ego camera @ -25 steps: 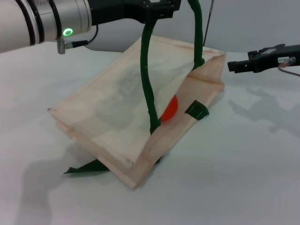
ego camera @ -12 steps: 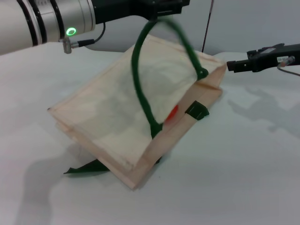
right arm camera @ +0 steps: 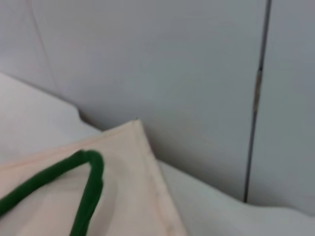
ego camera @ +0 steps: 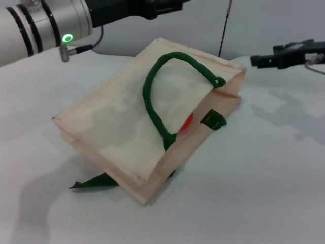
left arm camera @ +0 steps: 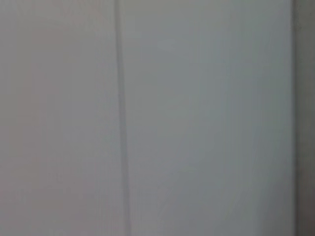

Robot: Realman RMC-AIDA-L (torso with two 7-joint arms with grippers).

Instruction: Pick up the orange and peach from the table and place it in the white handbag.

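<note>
A white handbag point(ego camera: 127, 122) lies flat and at a slant on a pale worktop point(ego camera: 264, 178), near its middle. It is a large cream fabric tote. One thick dark green rope handle point(ego camera: 157, 96) rests in a loop on its upper face. A green strap tab point(ego camera: 214, 120) sits at the bag's mouth, which faces the right side of the head view, and another green strap point(ego camera: 94, 181) pokes out from under the near corner.

Just inside the mouth, a sliver of the orange point(ego camera: 187, 121) shows as a bright orange-red patch. The rest of it is hidden by the fabric. The peach is not visible in any view.

The left arm point(ego camera: 45, 28) reaches across the top of the head view, above and behind the bag, with a green light glowing on it. The left pincer is cut off by the picture edge. The right pincer point(ego camera: 256, 61) hovers at the far right, well apart from the bag and above the worktop; whether it is spread or pressed together cannot be told.

The right wrist view shows the bag's far corner point(right arm camera: 140, 162) and a bend of the green handle, with a grey wall point(right arm camera: 172, 64) behind. The left wrist view shows only blank wall.

Bare worktop lies open to the right of the bag and in front of it.
</note>
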